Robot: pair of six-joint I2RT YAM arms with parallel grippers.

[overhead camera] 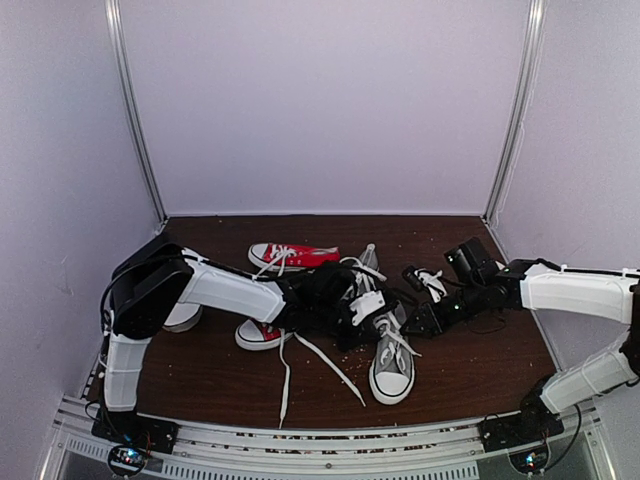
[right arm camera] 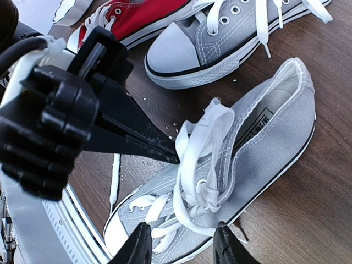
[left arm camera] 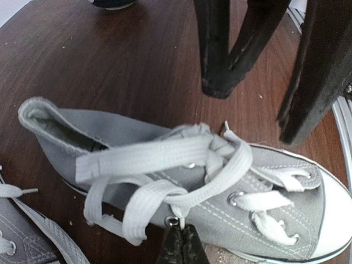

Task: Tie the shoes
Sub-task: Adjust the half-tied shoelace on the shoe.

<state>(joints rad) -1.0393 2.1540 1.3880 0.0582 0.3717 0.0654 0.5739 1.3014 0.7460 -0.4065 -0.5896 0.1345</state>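
One grey shoe [overhead camera: 391,366] lies near the table's front with its toe toward me; it also shows in the left wrist view [left arm camera: 264,203] and the right wrist view [right arm camera: 264,148]. Its white laces [left arm camera: 165,157] are crossed in loose loops over the tongue. My left gripper [left arm camera: 183,231] is shut on a lace loop at the shoe's top eyelet; its black tip also shows in the right wrist view [right arm camera: 168,154]. My right gripper [right arm camera: 184,245] is open, both fingers to the right of the shoe above the table. The second grey shoe [right arm camera: 220,38] lies behind, untied.
Two red sneakers [overhead camera: 291,257] [overhead camera: 258,335] lie left of the grey pair. Loose white laces [overhead camera: 325,365] trail across the brown table [overhead camera: 200,370] toward the front rail. White enclosure walls stand on three sides. Another shoe [overhead camera: 182,318] sits under my left arm.
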